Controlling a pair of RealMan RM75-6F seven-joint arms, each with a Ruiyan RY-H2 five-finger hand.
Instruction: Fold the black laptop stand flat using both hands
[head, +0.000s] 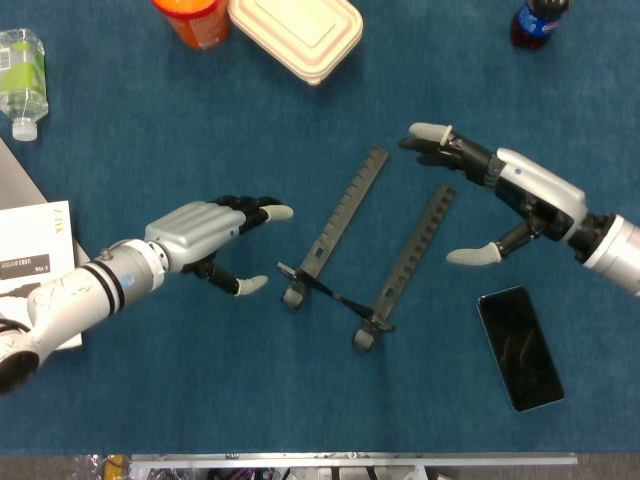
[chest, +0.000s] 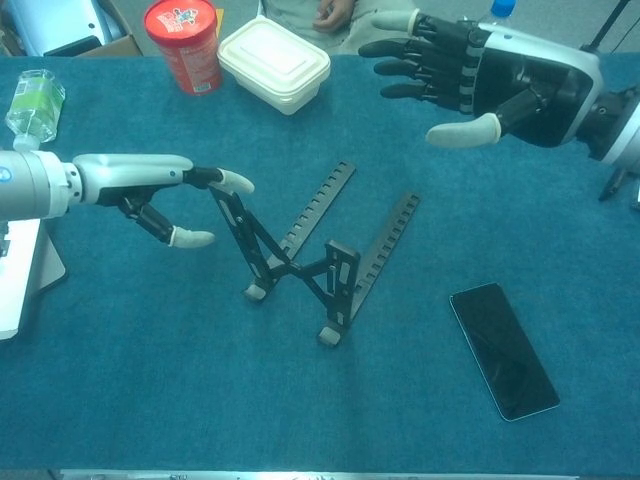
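Head view shows the stand (head: 362, 250) near the middle of the blue felt-like table (head: 200, 400): thin black bars, two long notched rails lying on the cloth, joined at the near end by a crossed brace with small grey feet. From the chest view the brace (chest: 285, 262) rises off the cloth in an X, so the stand is not flat. The left hand (head: 205, 235), a smooth silver shell with black fingers and pale tips, hangs just left of the stand with fingers and thumb apart, holding nothing; in the chest view one fingertip (chest: 237, 181) lies right at the top of the raised bar, and contact cannot be told. The right hand (head: 500, 195) is spread wide and empty, above and right of the rails, clear of them. A glossy black phone (head: 519, 347) lies flat to the right. At the far edge stand a cream lidded box (head: 296, 34), a red tub (chest: 183, 43), a cola bottle (chest: 478, 48) partly hidden by the right hand, and a clear bottle (head: 20, 78) lying down. White paper (head: 30, 262) is cut off at the left.
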